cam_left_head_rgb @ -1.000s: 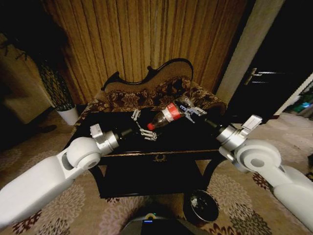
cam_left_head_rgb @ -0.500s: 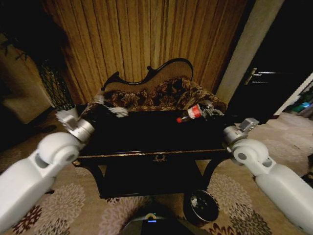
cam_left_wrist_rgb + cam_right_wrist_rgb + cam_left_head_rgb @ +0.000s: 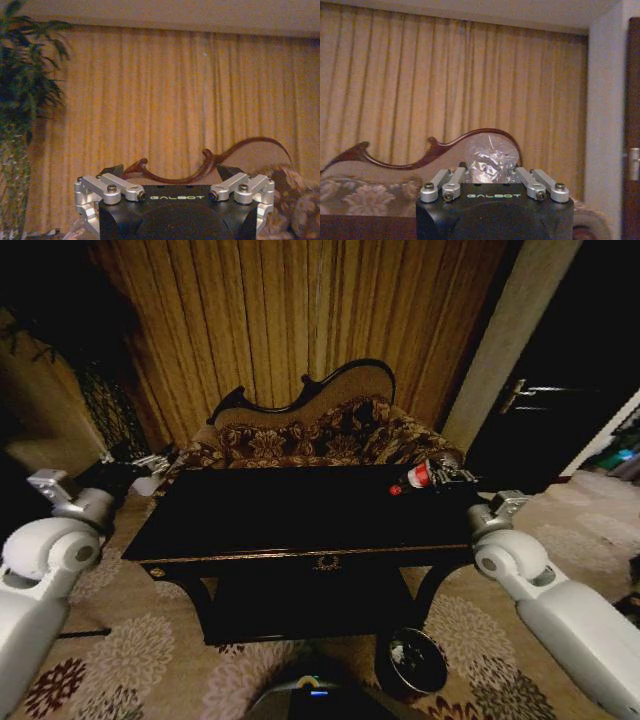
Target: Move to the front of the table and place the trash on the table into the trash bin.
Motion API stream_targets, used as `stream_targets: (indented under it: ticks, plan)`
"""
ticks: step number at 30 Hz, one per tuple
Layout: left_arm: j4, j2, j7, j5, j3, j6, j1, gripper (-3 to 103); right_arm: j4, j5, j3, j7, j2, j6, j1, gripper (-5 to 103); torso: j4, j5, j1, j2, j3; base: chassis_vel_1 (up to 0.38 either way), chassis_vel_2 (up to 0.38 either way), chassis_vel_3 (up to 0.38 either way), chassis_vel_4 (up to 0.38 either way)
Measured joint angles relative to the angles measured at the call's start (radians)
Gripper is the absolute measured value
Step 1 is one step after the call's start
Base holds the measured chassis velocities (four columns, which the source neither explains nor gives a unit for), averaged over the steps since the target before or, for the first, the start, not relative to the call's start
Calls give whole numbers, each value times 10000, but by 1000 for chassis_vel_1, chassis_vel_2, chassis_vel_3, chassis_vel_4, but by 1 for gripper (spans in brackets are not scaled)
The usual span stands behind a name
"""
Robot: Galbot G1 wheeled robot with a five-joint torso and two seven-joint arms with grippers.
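Observation:
The black table (image 3: 290,510) stands straight ahead, its top bare. My right gripper (image 3: 437,476) hovers over the table's right end, shut on the trash, a clear plastic bottle with a red label (image 3: 418,477). The right wrist view shows the bottle's clear base (image 3: 490,152) clamped in the right gripper (image 3: 489,171). My left gripper (image 3: 150,462) hangs off the table's left end. In the left wrist view it (image 3: 169,172) is open and holds nothing. The dark round trash bin (image 3: 385,660) stands on the carpet below the table's right front leg, with something pale inside.
A carved floral sofa (image 3: 310,435) stands right behind the table, against tan curtains (image 3: 300,320). A dark door (image 3: 560,390) is at the right. A leafy plant (image 3: 20,100) rises beside the left gripper. Patterned carpet (image 3: 150,650) lies in front.
Both arms have swung outward. The right gripper carried the bottle from the table's middle to its right end. The left gripper drew back from the table top to beyond its left end.

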Motion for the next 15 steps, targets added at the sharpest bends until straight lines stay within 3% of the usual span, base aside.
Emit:
stream_targets:
  ticks: [5, 15]
  plan:
    - [40, -408, 565, 83, -998, 5, 720, 100, 104, -36, 465, 54, 84, -213, -445, 31, 4, 0, 0, 0, 0, 0, 0, 0, 0]
    - [-199, -523, 666, 17, -1896, 425, 1273, 100, 1014, 24, 784, 57, 546, -617, -1425, 31, 1, 1, 0, 0, -1, 0, 0, 0, 0]
